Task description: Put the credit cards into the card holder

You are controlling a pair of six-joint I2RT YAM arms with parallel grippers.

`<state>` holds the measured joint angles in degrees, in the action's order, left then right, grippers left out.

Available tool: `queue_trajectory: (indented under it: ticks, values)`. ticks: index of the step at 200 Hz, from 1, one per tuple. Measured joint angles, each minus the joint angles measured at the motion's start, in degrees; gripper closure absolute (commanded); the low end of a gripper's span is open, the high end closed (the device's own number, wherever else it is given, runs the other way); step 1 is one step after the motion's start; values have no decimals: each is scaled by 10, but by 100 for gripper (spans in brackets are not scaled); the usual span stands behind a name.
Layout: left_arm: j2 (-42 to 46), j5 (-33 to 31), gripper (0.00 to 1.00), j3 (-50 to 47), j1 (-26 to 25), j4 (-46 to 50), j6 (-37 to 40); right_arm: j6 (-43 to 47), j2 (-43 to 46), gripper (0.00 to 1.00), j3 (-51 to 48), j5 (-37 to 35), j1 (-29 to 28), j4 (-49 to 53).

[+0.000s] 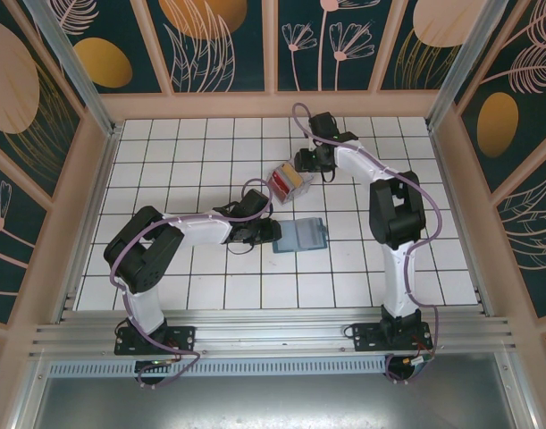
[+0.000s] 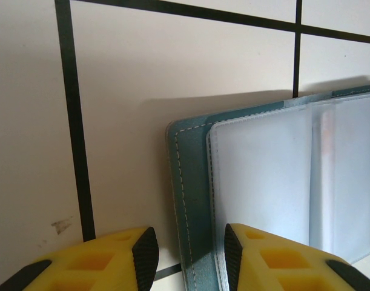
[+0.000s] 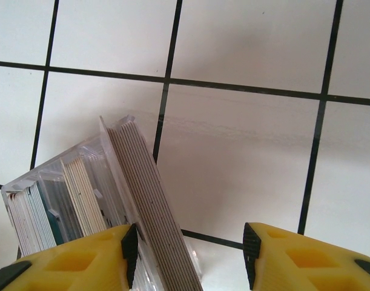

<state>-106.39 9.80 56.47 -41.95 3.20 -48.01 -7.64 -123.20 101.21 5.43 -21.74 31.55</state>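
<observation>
The card holder [image 1: 303, 236] lies open on the tiles in mid-table, a teal cover [image 2: 188, 182] with pale clear pocket pages [image 2: 263, 176]. My left gripper [image 1: 271, 234] is at its left edge. Its jaws [image 2: 188, 248] stand open astride the cover's stitched edge, the right finger over the first page. The credit cards [image 1: 288, 179], red and yellow from above, stand on edge in a small clear box [image 3: 63, 188]. My right gripper [image 1: 301, 165] hangs over them, open [image 3: 191, 248]. A tight pale stack of cards [image 3: 145, 194] leans between its fingers, close to the left pad and far from the right one.
The clear box [image 1: 295, 189] sits about one tile behind the card holder. White tiled floor spreads all round, with pale frame walls at the sides and back. Both arms stretch inward from their bases at the near edge.
</observation>
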Motion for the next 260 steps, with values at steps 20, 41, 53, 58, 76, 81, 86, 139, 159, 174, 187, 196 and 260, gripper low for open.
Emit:
queue_trajectory:
  ticks: [20, 41, 53, 58, 76, 81, 86, 139, 159, 174, 187, 196, 260]
  values:
    - [0, 0, 60, 0, 0, 0, 0, 3, 5, 49, 0, -7, 0, 0]
    - [0, 0, 60, 0, 0, 0, 0, 7, 6, 54, 0, -10, 0, 0]
    - [0, 0, 60, 0, 0, 0, 0, 13, 6, 57, 0, -11, 0, 0]
    - [0, 0, 60, 0, 0, 0, 0, 14, 6, 58, 0, -11, 0, 0]
    - [0, 0, 60, 0, 0, 0, 0, 14, 6, 63, 0, -11, -1, 0]
    - [0, 0, 60, 0, 0, 0, 0, 17, 6, 64, 0, -11, -1, 0]
    - [0, 0, 60, 0, 0, 0, 0, 18, 6, 65, 0, -11, -1, 0]
    - [0, 0, 60, 0, 0, 0, 0, 30, 7, 77, 0, -24, -9, 1]
    - [0, 0, 60, 0, 0, 0, 0, 32, 9, 82, 0, -31, -12, 2]
    - [0, 0, 60, 0, 0, 0, 0, 34, 11, 88, 0, -35, -14, 3]
    - [0, 0, 60, 0, 0, 0, 0, 35, 11, 91, 1, -38, -16, 5]
    - [0, 0, 60, 0, 0, 0, 0, 39, 11, 91, 3, -40, -16, 9]
    - [0, 1, 60, 0, 0, 0, 0, 43, 14, 90, 8, -46, -19, 17]
